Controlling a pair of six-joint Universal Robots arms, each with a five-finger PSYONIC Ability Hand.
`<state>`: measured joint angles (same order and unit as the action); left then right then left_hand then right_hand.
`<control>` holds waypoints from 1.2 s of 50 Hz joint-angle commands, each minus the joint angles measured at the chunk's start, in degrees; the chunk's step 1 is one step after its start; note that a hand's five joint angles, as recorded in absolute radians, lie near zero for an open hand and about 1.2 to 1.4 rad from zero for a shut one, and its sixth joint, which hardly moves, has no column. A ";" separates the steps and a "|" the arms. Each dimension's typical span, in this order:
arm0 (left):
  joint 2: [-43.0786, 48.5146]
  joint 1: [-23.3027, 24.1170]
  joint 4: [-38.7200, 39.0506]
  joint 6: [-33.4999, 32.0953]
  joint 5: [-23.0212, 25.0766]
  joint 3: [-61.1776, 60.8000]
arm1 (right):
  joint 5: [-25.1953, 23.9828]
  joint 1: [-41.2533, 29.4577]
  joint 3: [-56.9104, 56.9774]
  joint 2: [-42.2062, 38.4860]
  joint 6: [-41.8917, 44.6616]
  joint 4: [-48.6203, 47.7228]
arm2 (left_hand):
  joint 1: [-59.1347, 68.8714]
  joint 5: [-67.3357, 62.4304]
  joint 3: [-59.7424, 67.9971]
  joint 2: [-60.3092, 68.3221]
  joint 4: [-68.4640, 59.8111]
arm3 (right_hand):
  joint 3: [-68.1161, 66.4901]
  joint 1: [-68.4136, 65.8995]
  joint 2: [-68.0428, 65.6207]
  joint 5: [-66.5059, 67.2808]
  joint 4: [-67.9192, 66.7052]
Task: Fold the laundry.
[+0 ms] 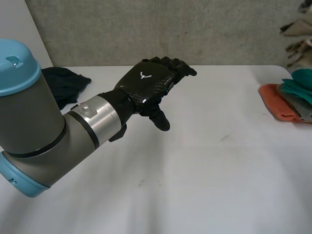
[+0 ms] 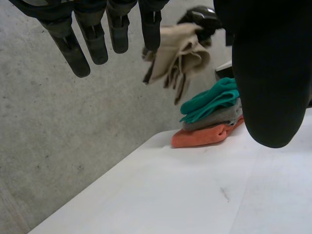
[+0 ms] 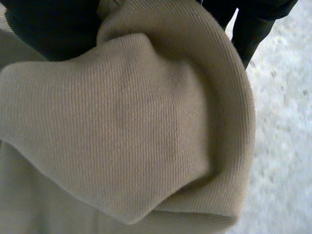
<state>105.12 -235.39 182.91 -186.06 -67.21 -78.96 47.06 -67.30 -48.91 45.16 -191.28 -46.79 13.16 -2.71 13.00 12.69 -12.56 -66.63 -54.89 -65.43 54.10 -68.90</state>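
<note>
beige ribbed cloth (image 3: 126, 126) hangs bunched in the right hand (image 3: 44, 29), which is clamped around it, up near the folded stack (image 1: 287, 100). the left hand (image 1: 146, 83) hovers over the table (image 1: 204, 170), fingers loose, empty. bunched like that, the cloth could land crumpled or slip free.

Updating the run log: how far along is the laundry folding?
Done: folded stack on the table, right side. In hand: right hand clutches the beige cloth in the air; left hand open, empty. Left: that cloth, plus the dark cloth bunched far left.
</note>
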 commanded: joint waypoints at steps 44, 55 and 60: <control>-1.76 0.29 0.08 -0.09 -0.46 -0.23 | 16.19 14.03 -24.31 21.01 36.41 39.49 | -0.93 0.48 -0.77 -0.45 0.33 | 56.63 44.89 55.43 -54.10 58.90; -3.87 -0.94 1.39 -0.18 -2.65 2.23 | 31.33 12.56 -19.29 28.22 40.11 34.51 | -1.09 0.65 -0.93 -0.62 0.49 | 56.63 44.89 55.43 -54.10 58.90; -4.74 -3.40 3.68 -0.53 -10.82 4.78 | 27.75 -2.28 -25.26 33.94 38.70 27.38 | -1.77 1.32 -1.61 -1.29 1.17 | 56.63 44.89 55.43 -54.10 58.90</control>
<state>101.31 -236.42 184.31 -186.31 -70.44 -76.91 77.75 -56.57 -68.92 73.94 -151.18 -12.08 13.16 -2.72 13.00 12.69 -12.56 -12.62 -13.80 -12.67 2.98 -12.81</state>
